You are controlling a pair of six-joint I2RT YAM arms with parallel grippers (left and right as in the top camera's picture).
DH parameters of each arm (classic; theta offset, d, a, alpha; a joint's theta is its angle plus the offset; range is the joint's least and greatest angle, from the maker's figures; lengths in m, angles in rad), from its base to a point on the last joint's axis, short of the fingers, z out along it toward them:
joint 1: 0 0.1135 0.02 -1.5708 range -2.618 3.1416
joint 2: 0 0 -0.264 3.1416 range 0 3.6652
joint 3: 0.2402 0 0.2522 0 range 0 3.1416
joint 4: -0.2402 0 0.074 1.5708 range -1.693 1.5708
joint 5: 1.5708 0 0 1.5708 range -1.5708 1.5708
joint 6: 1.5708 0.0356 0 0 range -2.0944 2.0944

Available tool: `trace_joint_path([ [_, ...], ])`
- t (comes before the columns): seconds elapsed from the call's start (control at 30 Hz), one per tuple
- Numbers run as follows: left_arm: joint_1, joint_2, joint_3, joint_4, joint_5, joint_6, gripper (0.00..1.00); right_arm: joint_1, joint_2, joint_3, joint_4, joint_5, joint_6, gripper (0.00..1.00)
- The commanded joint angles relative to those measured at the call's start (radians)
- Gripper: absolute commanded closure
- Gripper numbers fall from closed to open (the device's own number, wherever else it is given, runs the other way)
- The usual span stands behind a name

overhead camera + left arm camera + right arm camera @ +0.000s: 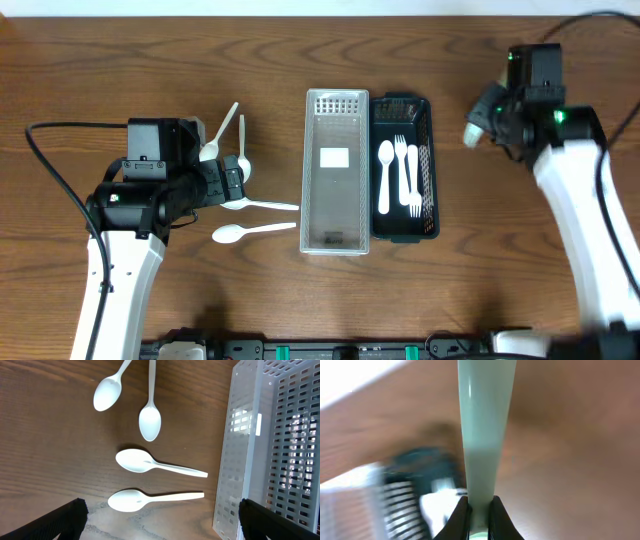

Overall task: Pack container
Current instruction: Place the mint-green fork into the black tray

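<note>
Several white plastic spoons (252,232) lie on the wooden table left of a white slotted basket (335,240), which holds only a white label. A black basket (428,160) beside it holds a spoon and two forks (407,175). My left gripper (232,180) is open and empty over the spoons; in the left wrist view its fingers (160,522) straddle the nearest spoon (150,499), with the white basket (245,450) at the right. My right gripper (500,115) is shut on a pale green plastic utensil (482,420) and holds it in the air right of the black basket.
The right wrist view is blurred; the black basket (415,467) shows below at the left. A black cable (50,170) loops by the left arm. The table's far edge runs along the top.
</note>
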Motion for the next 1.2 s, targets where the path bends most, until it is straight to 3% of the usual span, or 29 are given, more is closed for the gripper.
trace_joint_path([
  [0.0, 0.004, 0.005, 0.015, -0.002, -0.013, 0.011, 0.02, 0.120, -0.058, -0.001, 0.007, -0.029, -0.119, 0.99],
  [0.2, 0.004, 0.005, 0.015, -0.002, -0.013, 0.011, 0.02, 0.285, 0.034, -0.043, 0.003, 0.019, -0.097, 0.99],
  [0.47, 0.004, 0.005, 0.015, -0.002, -0.013, 0.011, 0.02, 0.309, 0.294, -0.082, 0.029, 0.037, -0.068, 0.97],
  [0.5, 0.004, 0.005, 0.015, -0.002, -0.013, 0.011, 0.02, 0.309, 0.299, -0.082, 0.035, 0.037, -0.086, 0.87],
  [0.6, 0.004, 0.005, 0.015, -0.002, -0.013, 0.011, 0.02, 0.309, 0.282, -0.061, 0.038, 0.032, -0.164, 0.37],
  [0.73, 0.004, 0.005, 0.015, -0.003, -0.013, 0.011, 0.02, 0.294, 0.195, 0.002, 0.000, 0.016, -0.208, 0.13],
  [0.83, 0.004, 0.005, 0.015, -0.002, -0.013, 0.011, 0.02, 0.240, 0.090, 0.037, -0.009, 0.015, -0.200, 0.01],
  [1.0, 0.004, 0.005, 0.015, -0.003, -0.005, 0.010, 0.02, 0.067, -0.052, 0.038, -0.047, 0.015, -0.162, 0.01],
  [1.17, 0.004, 0.005, 0.015, 0.006, -0.004, 0.010, 0.02, -0.120, -0.071, 0.034, -0.159, 0.002, -0.155, 0.01],
])
